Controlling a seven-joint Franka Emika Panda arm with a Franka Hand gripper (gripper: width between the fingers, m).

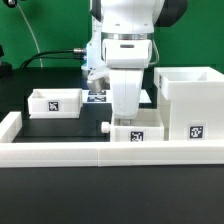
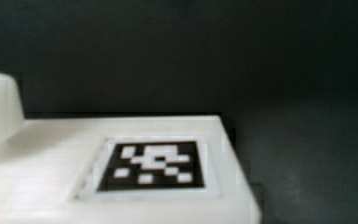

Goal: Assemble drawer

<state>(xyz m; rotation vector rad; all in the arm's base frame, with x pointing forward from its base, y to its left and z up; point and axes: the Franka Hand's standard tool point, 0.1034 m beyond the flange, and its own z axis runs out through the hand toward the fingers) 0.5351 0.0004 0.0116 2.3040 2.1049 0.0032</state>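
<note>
White plastic drawer parts lie unjoined on the black-matted desk (image 1: 60,125). One knobbed tray (image 1: 150,129) sits near the front, directly under the hand (image 1: 125,116), and its square tag (image 2: 155,165) fills much of the wrist view. Just beside it, on the exterior view's right, stands the tall shell (image 1: 190,95). The second tray (image 1: 55,102) rests well apart on the exterior view's left. The hand's fingers are hidden, so I cannot tell whether they are apart or together. A low white wall (image 1: 70,152) edges the front.
</note>
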